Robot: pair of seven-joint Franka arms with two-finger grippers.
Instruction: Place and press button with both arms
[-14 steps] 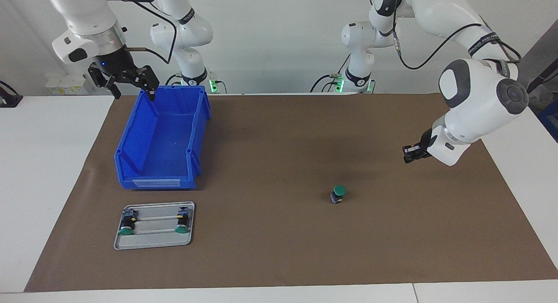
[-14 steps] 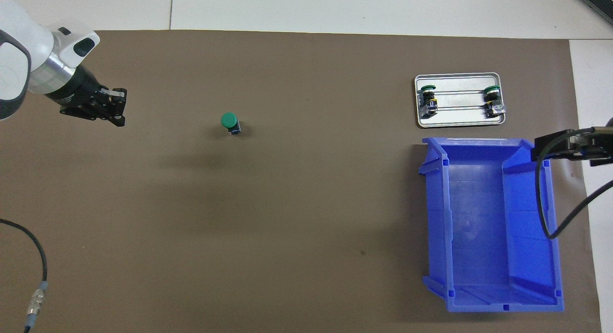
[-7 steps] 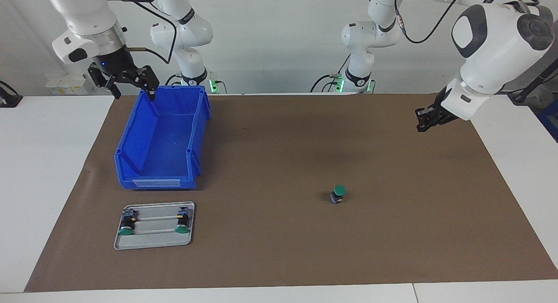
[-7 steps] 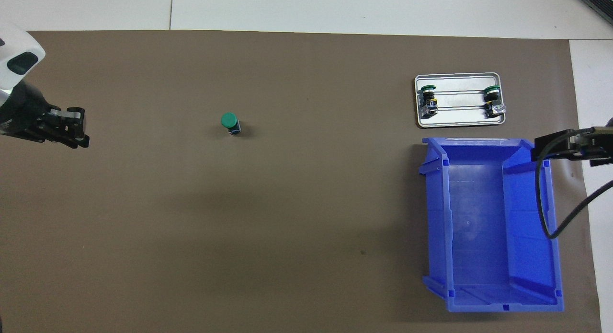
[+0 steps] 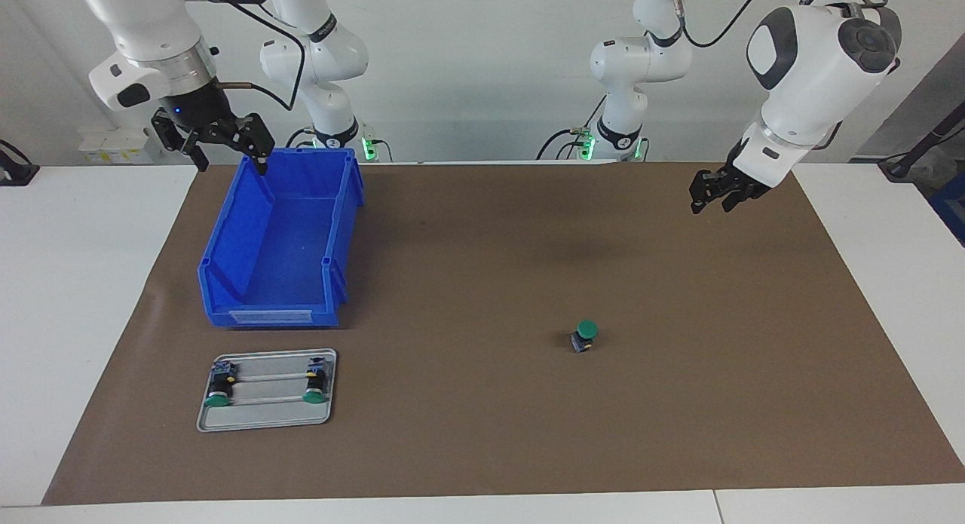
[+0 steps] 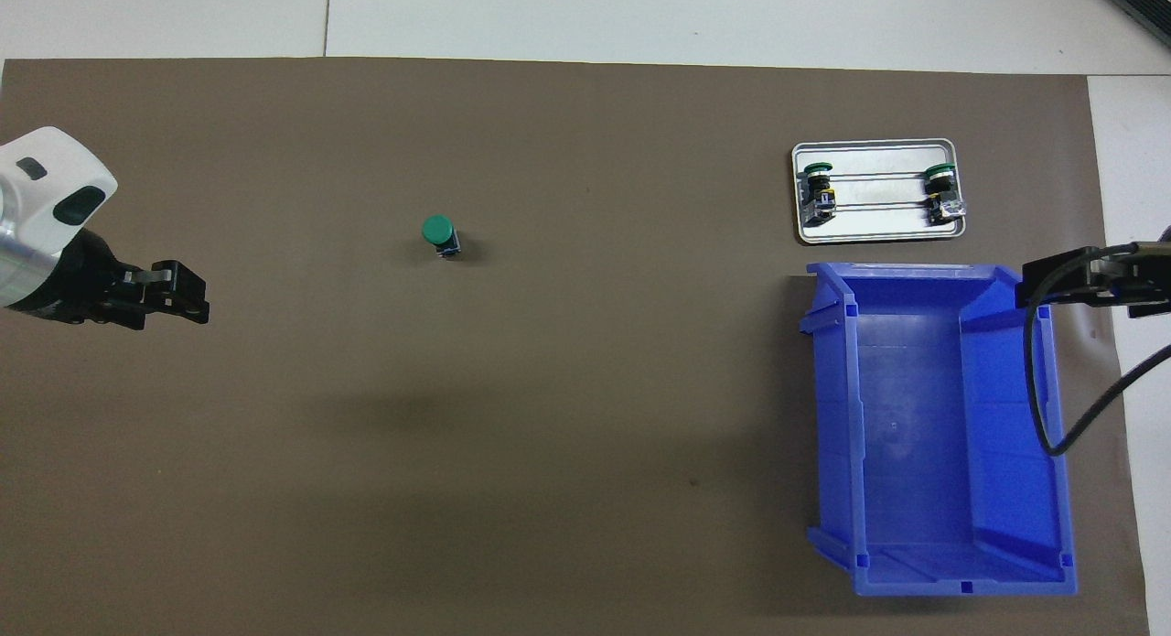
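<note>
Your two arms hang clear of the button, holding nothing.

You have the blue bin [image 5: 279, 241] and the metal tray [image 5: 265, 417] toward the right arm's end; the right gripper [image 5: 226, 148], fingers spread, is over the bin's rim. The left gripper [image 5: 709, 197] is over bare mat, its fingers partly open. The button [image 5: 584, 335] stands upright mid-mat.

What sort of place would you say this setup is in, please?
Probably a robotics lab bench: two arms stand at a white table under a brown mat, with staged props only, a button, a blue bin and a metal tray.
</note>
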